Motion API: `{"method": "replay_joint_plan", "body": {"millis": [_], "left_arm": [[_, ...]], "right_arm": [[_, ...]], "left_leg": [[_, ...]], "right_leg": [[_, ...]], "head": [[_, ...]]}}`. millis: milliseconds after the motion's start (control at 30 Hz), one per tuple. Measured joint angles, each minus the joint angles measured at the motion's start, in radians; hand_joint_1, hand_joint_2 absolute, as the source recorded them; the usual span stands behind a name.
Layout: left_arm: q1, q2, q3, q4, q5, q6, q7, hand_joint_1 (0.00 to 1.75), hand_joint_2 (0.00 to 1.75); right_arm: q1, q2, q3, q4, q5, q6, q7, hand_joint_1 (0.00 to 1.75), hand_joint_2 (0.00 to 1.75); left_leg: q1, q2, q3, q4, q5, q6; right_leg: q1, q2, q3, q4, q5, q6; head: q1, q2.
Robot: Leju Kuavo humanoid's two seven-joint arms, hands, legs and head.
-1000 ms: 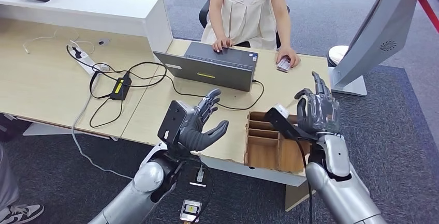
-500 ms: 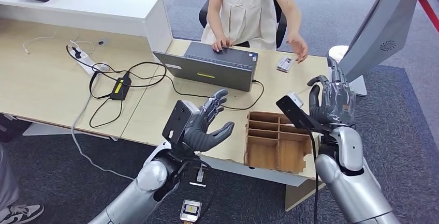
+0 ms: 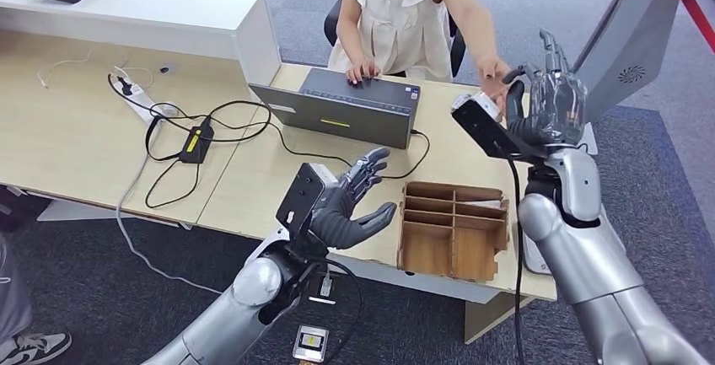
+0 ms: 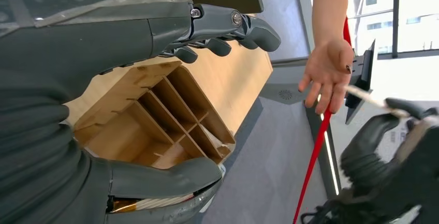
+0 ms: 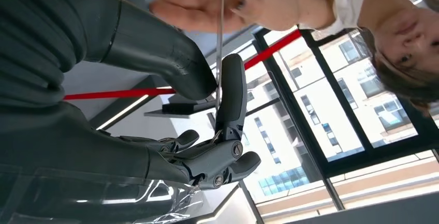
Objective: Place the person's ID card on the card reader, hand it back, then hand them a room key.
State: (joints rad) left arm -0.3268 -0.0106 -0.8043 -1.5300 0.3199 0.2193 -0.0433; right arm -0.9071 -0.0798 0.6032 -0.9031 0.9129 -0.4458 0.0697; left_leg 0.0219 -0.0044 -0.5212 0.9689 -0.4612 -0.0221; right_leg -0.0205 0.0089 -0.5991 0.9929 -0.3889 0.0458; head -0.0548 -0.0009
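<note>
Floor: dark grey carpet. Light wood desk with a raised white counter along its far left side. Black cables and a white power strip lie on the desk. Grey stand at far right. Large windows, black-framed, show daylight and buildings outside.

The right hand hides the person's hand partly.
</note>
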Motion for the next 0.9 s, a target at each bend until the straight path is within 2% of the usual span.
{"method": "replay_joint_plan", "body": {"millis": [167,367,667,733,767,800,867,900], "left_arm": [[-0.021,-0.009,-0.018,0.015,0.015,-0.003,0.000,0.00,1.75],[-0.036,-0.014,-0.033,0.021,0.027,0.011,0.005,0.00,1.75],[-0.040,-0.014,-0.045,0.025,0.045,0.041,0.008,0.00,1.75],[-0.040,-0.014,-0.047,0.025,0.046,0.041,0.008,0.00,1.75],[-0.040,-0.014,-0.048,0.025,0.047,0.040,0.008,0.00,1.75],[-0.040,-0.014,-0.048,0.025,0.048,0.040,0.009,0.00,1.75],[-0.040,-0.014,-0.049,0.025,0.049,0.040,0.010,0.00,1.75],[-0.040,-0.014,-0.050,0.025,0.050,0.040,0.011,0.00,1.75]], "right_arm": [[-0.122,0.076,0.012,0.132,-0.011,0.012,-0.007,1.75,1.75],[-0.174,0.148,0.024,0.247,-0.044,0.015,-0.018,1.75,1.75],[-0.144,0.171,0.049,0.341,-0.058,0.014,-0.027,1.75,1.75],[-0.139,0.171,0.051,0.353,-0.059,0.014,-0.024,1.68,1.75],[-0.137,0.171,0.052,0.358,-0.059,0.014,-0.023,1.47,1.75],[-0.135,0.170,0.053,0.362,-0.059,0.014,-0.021,1.12,1.75],[-0.133,0.169,0.054,0.369,-0.059,0.014,-0.018,0.31,1.75],[-0.132,0.169,0.054,0.372,-0.059,0.014,-0.017,0.09,1.75]], "left_leg": [[0.000,0.000,0.000,0.000,0.000,0.000],[0.000,0.000,0.000,0.000,0.000,0.000],[0.000,0.000,0.000,0.000,0.000,0.000],[0.000,0.000,0.000,0.000,0.000,0.000],[0.000,0.000,0.000,0.000,0.000,0.000],[0.000,0.000,0.000,0.000,0.000,0.000],[0.000,0.000,0.000,0.000,0.000,0.000],[0.000,0.000,0.000,0.000,0.000,0.000]], "right_leg": [[0.000,0.000,0.000,0.000,0.000,0.000],[0.000,0.000,0.000,0.000,0.000,0.000],[0.000,0.000,0.000,0.000,0.000,0.000],[0.000,0.000,0.000,0.000,0.000,0.000],[0.000,0.000,0.000,0.000,0.000,0.000],[0.000,0.000,0.000,0.000,0.000,0.000],[0.000,0.000,-0.001,0.000,0.000,0.000],[0.000,0.000,-0.001,0.000,0.000,0.000]], "head": [[0.000,0.000],[0.000,0.000],[0.000,0.000],[0.000,0.000],[0.000,0.000],[0.000,0.000],[0.000,0.000],[0.000,0.000]]}}
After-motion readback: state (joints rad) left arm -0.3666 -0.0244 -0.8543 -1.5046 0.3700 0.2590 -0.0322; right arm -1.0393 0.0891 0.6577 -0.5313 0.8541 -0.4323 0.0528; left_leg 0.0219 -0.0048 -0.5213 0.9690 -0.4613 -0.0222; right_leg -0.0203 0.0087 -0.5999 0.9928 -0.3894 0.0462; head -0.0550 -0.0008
